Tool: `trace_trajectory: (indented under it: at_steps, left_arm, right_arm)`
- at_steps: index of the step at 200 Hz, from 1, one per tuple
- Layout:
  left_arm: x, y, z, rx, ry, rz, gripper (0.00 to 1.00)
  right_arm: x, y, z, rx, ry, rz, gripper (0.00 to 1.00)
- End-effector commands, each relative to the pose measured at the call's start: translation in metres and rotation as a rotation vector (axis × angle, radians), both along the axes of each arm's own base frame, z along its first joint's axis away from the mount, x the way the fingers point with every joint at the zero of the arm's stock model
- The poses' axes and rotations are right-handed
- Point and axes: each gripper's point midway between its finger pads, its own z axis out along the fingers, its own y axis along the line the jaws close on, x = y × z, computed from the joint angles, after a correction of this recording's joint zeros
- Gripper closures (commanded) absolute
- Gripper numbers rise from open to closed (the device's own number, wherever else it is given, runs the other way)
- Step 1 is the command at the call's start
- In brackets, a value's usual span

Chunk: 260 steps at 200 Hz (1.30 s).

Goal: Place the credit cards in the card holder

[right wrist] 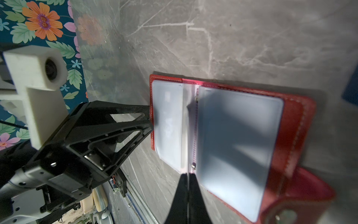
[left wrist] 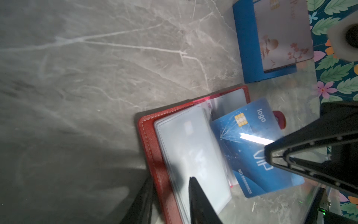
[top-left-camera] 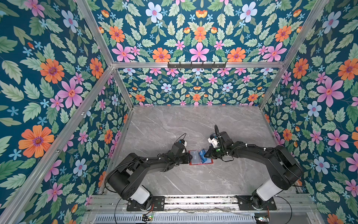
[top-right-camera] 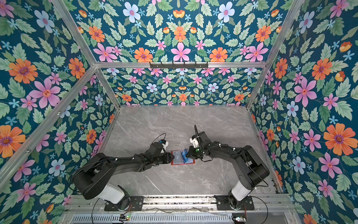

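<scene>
The red card holder [top-left-camera: 200,164] [top-right-camera: 182,164] lies open on the marble table, its clear sleeves facing up. My left gripper [top-left-camera: 190,157] [left wrist: 170,178] straddles its left edge, still part open, one finger outside the red cover [left wrist: 149,139] and the other on the sleeves. A card shows faintly through the top sleeve [left wrist: 189,147]. My right gripper [top-left-camera: 205,154] [right wrist: 187,174] is shut on a blue "VIP" credit card [left wrist: 242,139] [top-left-camera: 202,155]. The card is tilted over the right half, and its far corner sits at the sleeves beside the fold. In the right wrist view it shows only edge-on.
A small blue stand [left wrist: 249,48] with a pale flowered card [left wrist: 284,35] leaning in it stands just beyond the card holder. The holder's snap tab [right wrist: 286,213] sticks out on its right side. Floral walls enclose the table.
</scene>
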Motion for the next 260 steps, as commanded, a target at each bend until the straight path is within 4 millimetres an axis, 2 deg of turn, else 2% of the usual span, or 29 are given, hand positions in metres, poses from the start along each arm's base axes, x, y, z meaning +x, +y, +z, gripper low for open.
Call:
trace_trajectory:
  at_steps: [1, 119, 165, 213, 258, 260]
  left_arm:
    - [-0.006, 0.007, -0.011, 0.034, 0.041, 0.014, 0.66]
    - [-0.007, 0.013, -0.021, 0.075, 0.060, 0.032, 0.71]
    - [-0.007, 0.017, -0.024, 0.095, 0.067, 0.046, 0.75]
    - [-0.008, 0.014, -0.024, 0.088, 0.069, 0.025, 0.75]
    - [-0.008, 0.015, -0.025, 0.094, 0.072, 0.027, 0.75]
    - [-0.008, 0.015, -0.025, 0.095, 0.072, 0.027, 0.75]
  right_arm:
    - [0.000, 0.003, 0.000, 0.018, -0.002, 0.007, 1.00]
    - [-0.001, 0.009, -0.001, 0.069, -0.014, 0.022, 1.00]
    - [-0.002, 0.008, 0.005, 0.082, -0.036, 0.024, 1.00]
    - [0.001, 0.009, -0.003, 0.075, -0.032, 0.016, 1.00]
    - [0.011, 0.011, 0.002, 0.078, -0.064, -0.008, 1.00]
    - [0.010, 0.010, -0.008, 0.063, -0.040, -0.010, 1.00]
